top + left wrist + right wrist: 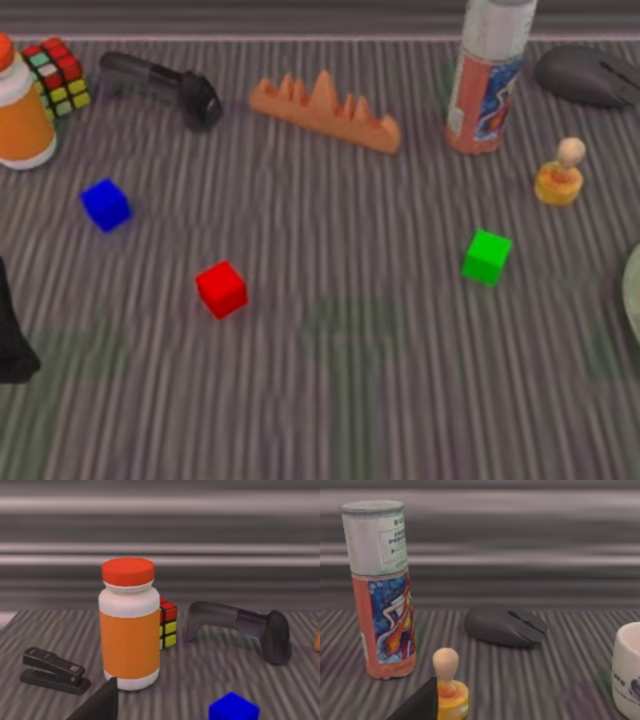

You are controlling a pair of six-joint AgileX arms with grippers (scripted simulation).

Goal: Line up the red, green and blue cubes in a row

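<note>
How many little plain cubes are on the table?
3. The blue cube is at the left, the red cube lies nearer the middle, and the green cube is at the right. None looks hidden.

- In the top view only a small part of the left arm shows: a matte black mass with an angular, flat-bottomed lower end, with no markings, screws or cables visible on it.
- In the left wrist view one of the left gripper's fingers shows as a dark grey-black wedge tapering to a point, its surface plain and smooth, with a slightly lighter sheen along one face.
- In the right wrist view one of the right gripper's fingers has the same look: a dark charcoal wedge with a pointed tip and flat, unmarked faces.
- No second finger shows beside either wedge.
</note>
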